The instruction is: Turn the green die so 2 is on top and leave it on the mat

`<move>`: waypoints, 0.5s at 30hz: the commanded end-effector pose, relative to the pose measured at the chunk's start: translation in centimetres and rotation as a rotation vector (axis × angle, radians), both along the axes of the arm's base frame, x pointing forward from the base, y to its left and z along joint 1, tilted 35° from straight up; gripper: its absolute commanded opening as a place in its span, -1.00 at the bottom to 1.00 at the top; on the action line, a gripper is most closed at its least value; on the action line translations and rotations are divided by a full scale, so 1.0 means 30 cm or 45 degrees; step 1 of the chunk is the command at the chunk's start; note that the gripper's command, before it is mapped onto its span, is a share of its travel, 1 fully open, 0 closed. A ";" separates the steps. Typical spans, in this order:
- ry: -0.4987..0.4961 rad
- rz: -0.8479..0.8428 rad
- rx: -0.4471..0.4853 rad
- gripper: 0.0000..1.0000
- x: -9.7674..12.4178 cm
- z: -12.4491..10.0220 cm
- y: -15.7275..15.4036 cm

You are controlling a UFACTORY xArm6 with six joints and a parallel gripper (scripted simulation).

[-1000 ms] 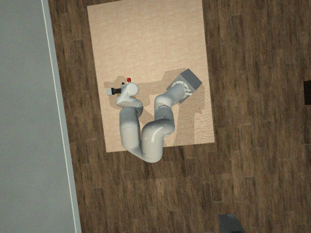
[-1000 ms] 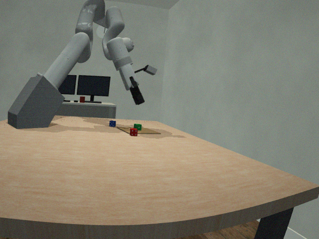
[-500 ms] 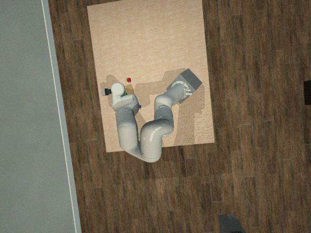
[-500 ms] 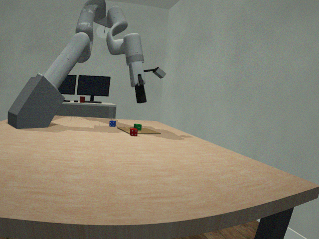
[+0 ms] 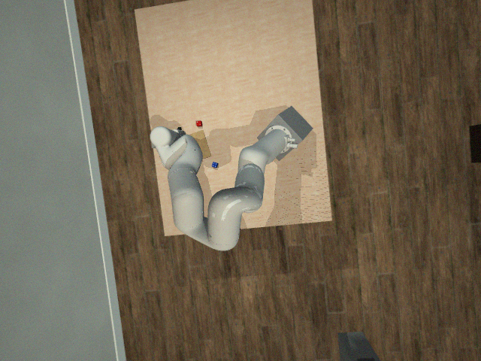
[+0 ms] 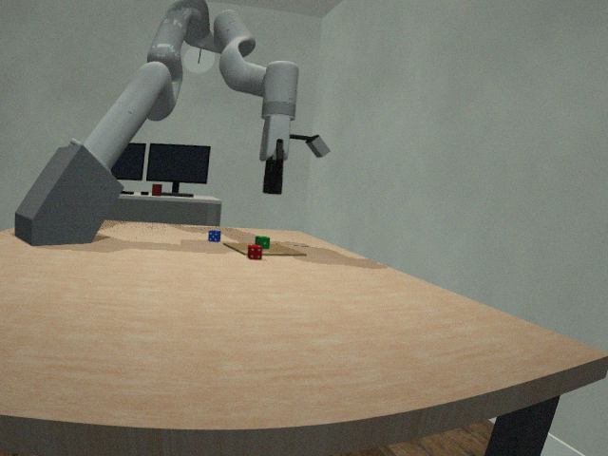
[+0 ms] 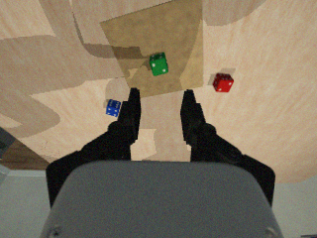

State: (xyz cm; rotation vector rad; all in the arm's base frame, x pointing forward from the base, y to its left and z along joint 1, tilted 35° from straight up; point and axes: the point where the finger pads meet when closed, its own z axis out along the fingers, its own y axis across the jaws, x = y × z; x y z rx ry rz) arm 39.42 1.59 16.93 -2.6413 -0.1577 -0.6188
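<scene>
1. The green die (image 7: 158,63) sits flat on the mat (image 7: 149,35), inside its edges, near the side closest to the gripper in the wrist view. It's a cube, so there's no real long axis, but its edges are turned a little off the mat's edges.
2. Its top face looks like it has two white pips in the wrist view, though it's small and blurry enough that I wouldn't swear to it. The exterior view shows the green die (image 6: 262,241) side-on with pips I can't count.
3. The gripper (image 7: 160,101) hangs well above the table (image 6: 294,333), pointing straight down, with its jaws apart and nothing between them. In the exterior view the gripper (image 6: 273,188) is up in the air over the mat's area.
4. The red die (image 7: 223,82) is off the mat, just beside its edge. The blue die (image 7: 113,108) is off the mat on the other side, partly tucked behind one black finger (image 7: 131,111) in the wrist view.
5. From the top view the arm (image 5: 186,186) covers most of the mat (image 5: 201,144) and hides the green die completely. Only the red die (image 5: 198,123) and blue die (image 5: 214,165) show.
6. Pips on the red and blue dice are too small to read.
</scene>
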 end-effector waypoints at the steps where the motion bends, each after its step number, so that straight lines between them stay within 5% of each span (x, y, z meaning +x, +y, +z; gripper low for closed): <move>1: 0.020 0.007 -0.004 1.00 0.005 0.006 0.001; 15: 0.019 0.007 -0.003 1.00 0.002 0.011 -0.002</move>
